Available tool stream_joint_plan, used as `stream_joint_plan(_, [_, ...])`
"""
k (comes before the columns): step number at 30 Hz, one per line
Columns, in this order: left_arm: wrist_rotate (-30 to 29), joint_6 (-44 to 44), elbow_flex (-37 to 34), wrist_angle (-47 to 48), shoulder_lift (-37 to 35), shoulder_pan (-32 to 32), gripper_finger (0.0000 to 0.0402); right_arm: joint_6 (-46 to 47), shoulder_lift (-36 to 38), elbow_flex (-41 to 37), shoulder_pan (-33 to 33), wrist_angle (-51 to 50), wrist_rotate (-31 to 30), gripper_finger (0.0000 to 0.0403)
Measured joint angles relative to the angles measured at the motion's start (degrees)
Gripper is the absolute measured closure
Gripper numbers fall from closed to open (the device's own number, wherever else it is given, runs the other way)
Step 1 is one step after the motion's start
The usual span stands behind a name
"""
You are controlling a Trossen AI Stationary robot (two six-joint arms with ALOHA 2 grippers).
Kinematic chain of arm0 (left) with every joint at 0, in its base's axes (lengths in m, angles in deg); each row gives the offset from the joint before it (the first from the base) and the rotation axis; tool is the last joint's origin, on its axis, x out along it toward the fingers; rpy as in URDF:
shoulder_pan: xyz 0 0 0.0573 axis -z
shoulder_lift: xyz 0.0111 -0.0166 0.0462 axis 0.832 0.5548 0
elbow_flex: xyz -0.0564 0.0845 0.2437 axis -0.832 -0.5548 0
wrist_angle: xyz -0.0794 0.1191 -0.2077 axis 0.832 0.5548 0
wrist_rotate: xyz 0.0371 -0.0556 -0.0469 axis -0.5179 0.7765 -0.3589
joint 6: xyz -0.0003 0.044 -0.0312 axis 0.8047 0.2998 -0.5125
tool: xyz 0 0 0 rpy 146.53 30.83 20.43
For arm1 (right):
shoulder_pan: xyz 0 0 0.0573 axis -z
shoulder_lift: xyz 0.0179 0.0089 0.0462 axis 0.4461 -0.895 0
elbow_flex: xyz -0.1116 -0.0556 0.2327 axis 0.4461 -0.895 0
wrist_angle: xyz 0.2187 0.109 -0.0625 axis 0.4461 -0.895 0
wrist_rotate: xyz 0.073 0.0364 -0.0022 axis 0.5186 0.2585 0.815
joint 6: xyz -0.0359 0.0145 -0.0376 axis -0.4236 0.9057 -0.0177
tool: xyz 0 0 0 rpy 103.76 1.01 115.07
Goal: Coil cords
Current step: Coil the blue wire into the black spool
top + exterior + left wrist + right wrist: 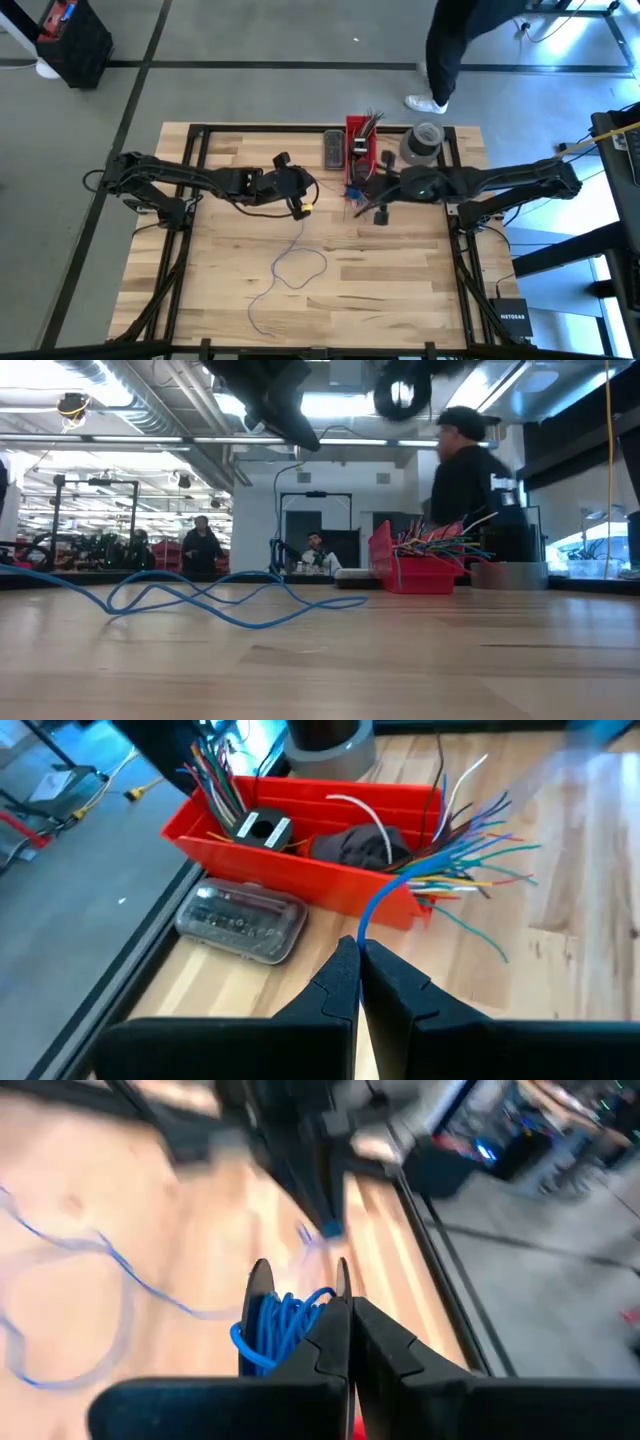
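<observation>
— What are the hands doing?
— The left gripper [358, 952] is pinching the blue cord [290, 262]. The right gripper [348, 1312] is squeezing a little bundle of it.
— Where's the rest lying?
— It's flopping loose on the table [400, 290]. It looks soft and light; hold it near the loops.

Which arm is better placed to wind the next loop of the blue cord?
Probably the left. The left end effector is shut on the blue cord leading to the slack on the table, so it can feed it. The right end effector is shut on the finished coil.
</observation>
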Motion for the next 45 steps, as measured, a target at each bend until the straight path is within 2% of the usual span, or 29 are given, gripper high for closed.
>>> stream_joint_plan(4, [0.6,-0.4,0.0,-0.4,0.0,0.9,0.0396,1.1,-2.3,-3.0,0.0,2.8,-2.8,0.0395])
stream_joint_plan(15, [0.6,-2.8,0.1,2.0,-0.1,1.0,0.0396,2.3,-9.2,-4.4,0.0,8.3,-1.3,0.0395])
stream_joint_plan(20, [0.6,-3.4,0.1,4.3,-0.1,0.4,0.0396,2.3,-8.1,-4.4,0.0,9.9,-5.9,0.0395])
stream_joint_plan(22, [0.5,-4.2,0.1,5.4,-0.1,0.4,0.0396,2.3,-7.1,-4.3,0.0,11.8,-5.1,0.0395])
stream_joint_plan(29, [0.5,-5.3,0.2,6.3,-0.1,-0.3,0.0396,2.8,-6.6,-4.3,-0.1,14.8,3.2,0.0395])
stream_joint_plan(31, [0.5,-5.5,0.2,6.3,-0.1,-0.3,0.0396,3.3,-6.8,-4.3,-0.1,14.8,1.7,0.0395])
stream_joint_plan(34, [0.5,-5.4,0.2,7.2,0.1,-0.2,0.0396,2.6,-6.7,-4.3,-0.1,16.3,-4.0,0.0395])
stream_joint_plan(37, [2.8,-5.1,-0.2,7.4,0.2,-0.1,0.0396,0.4,-6.6,-4.3,0.0,17.0,-7.8,0.0395])
stream_joint_plan(40, [5.6,-4.6,-1.0,6.3,0.3,-0.2,0.0396,-0.9,-6.6,-4.3,0.0,19.4,-8.8,0.0395])
stream_joint_plan(45, [5.9,-4.6,-1.1,6.3,1.7,-0.5,0.0396,-4.5,-6.6,-4.4,-0.1,25.8,-8.4,0.0395])
